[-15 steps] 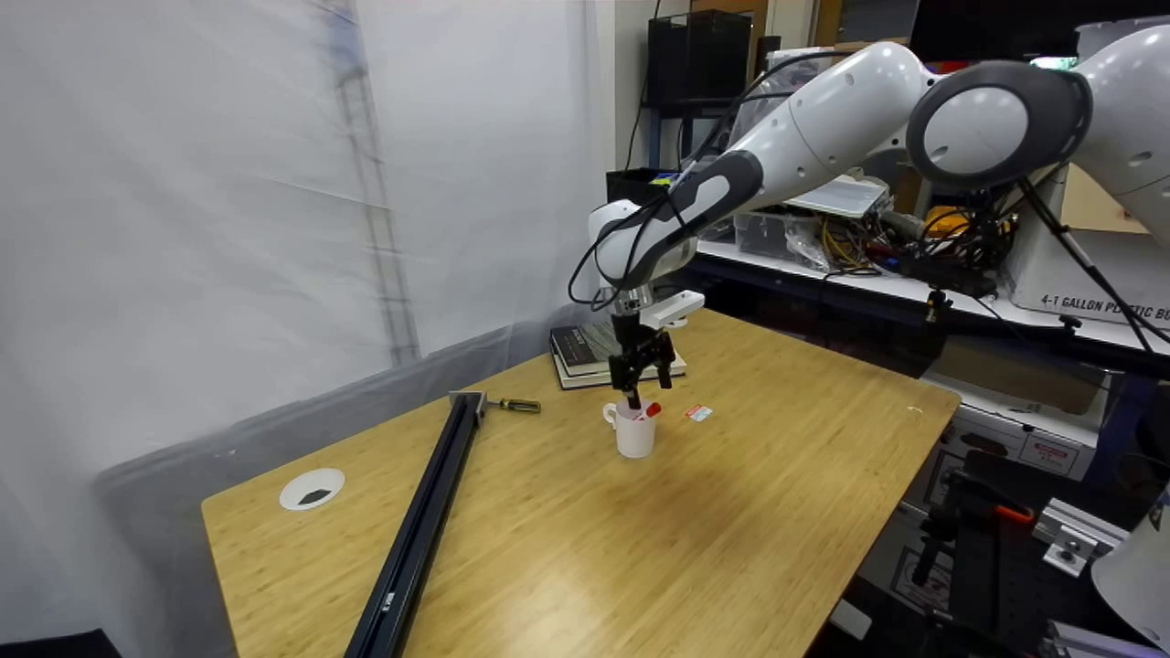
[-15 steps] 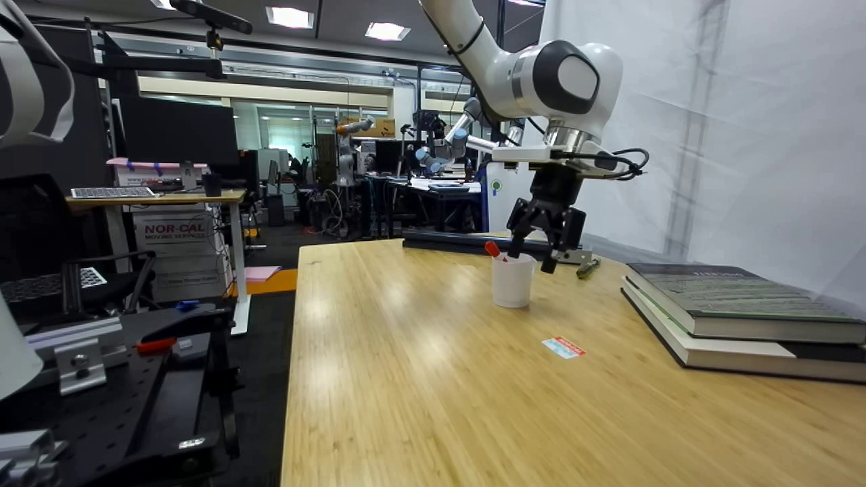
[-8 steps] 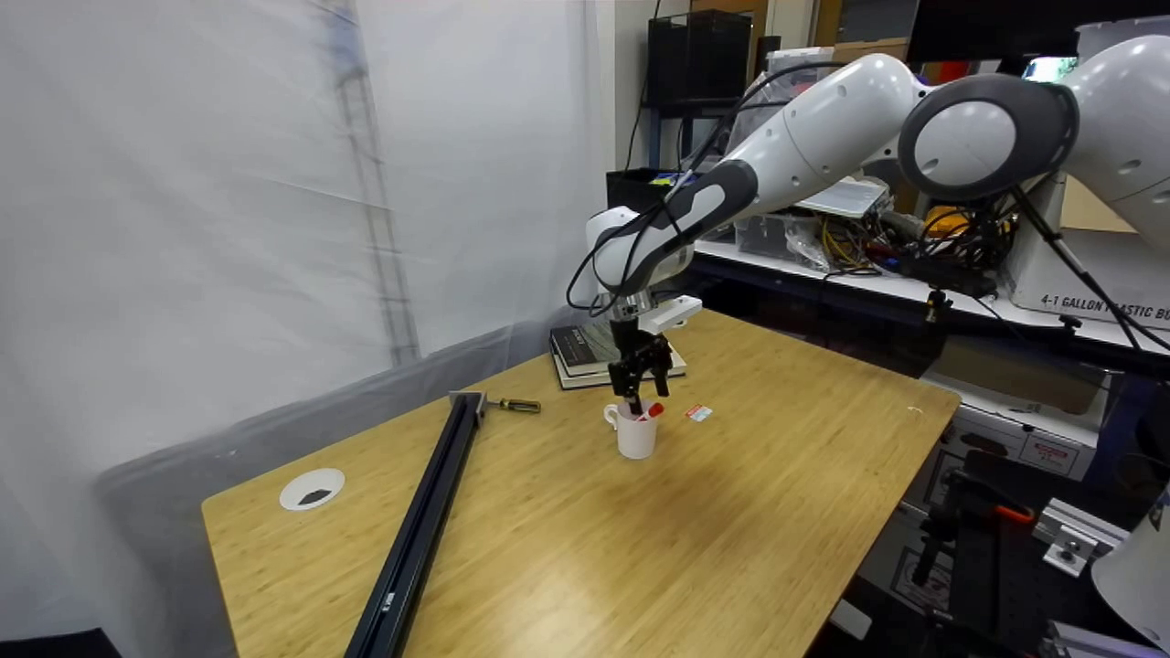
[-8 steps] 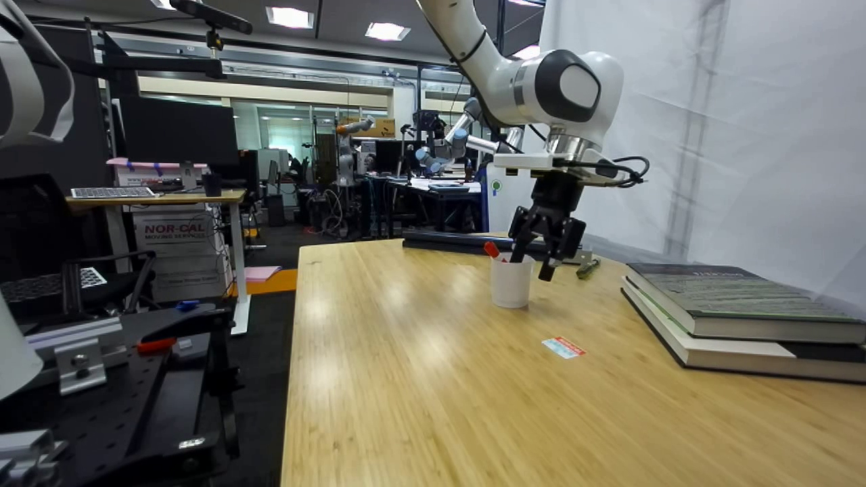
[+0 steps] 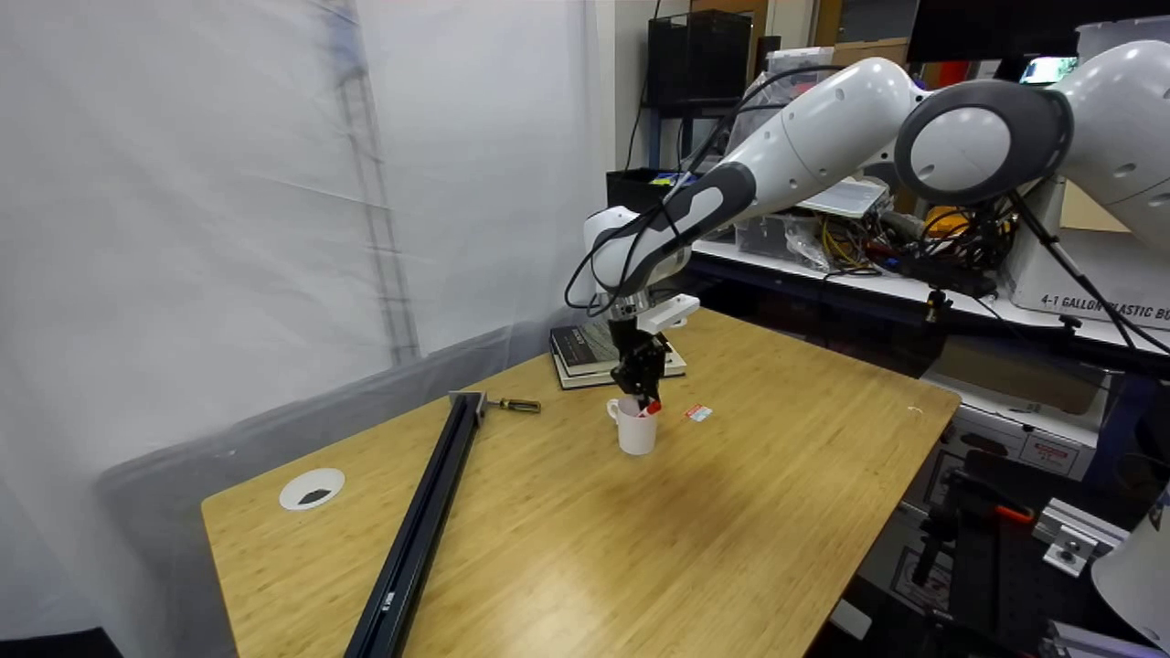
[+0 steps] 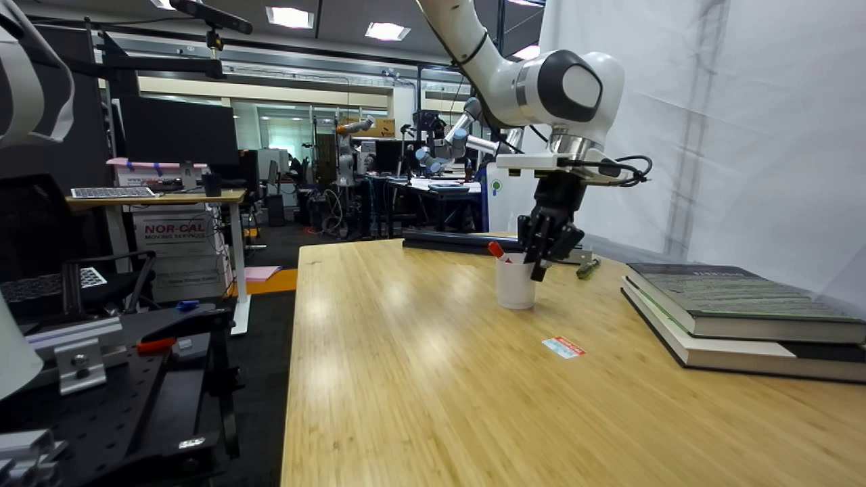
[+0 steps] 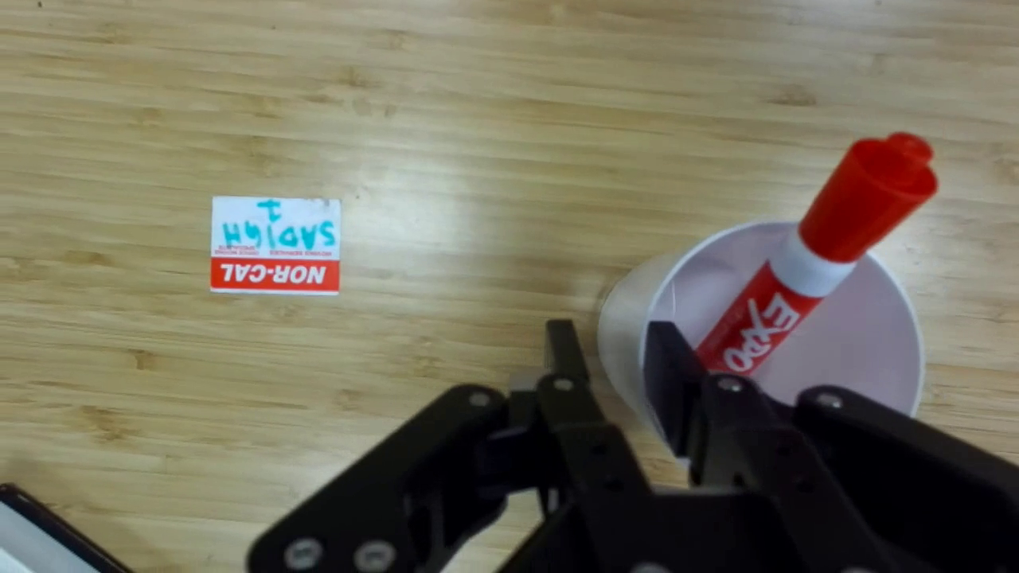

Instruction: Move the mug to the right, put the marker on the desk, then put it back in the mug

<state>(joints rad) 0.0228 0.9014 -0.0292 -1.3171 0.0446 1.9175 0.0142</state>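
well in from the edges of the worktop (image 5: 768,480), the mug (image 5: 637,437) stands upright (the marker (image 7: 810,265) leans inside it), its wall between the slightly parted fingers of the gripper (image 7: 618,358).

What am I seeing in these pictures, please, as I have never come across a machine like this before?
You are looking at a white robot arm that ends in a black two-fingered gripper. Two pictures look on from outside the robot, from different places; the close-up is taken from its wrist, looking down past the fingers.

On the wooden desk stands a white mug with a red marker leaning inside it. Also on the desk lie a small red-and-white label, two stacked books, what looks like a screwdriver and a long black bar.

Nothing looks firmly held: the jaws stand partly open astride the mug's wall, one finger inside and one outside, with a gap showing on the outer side.
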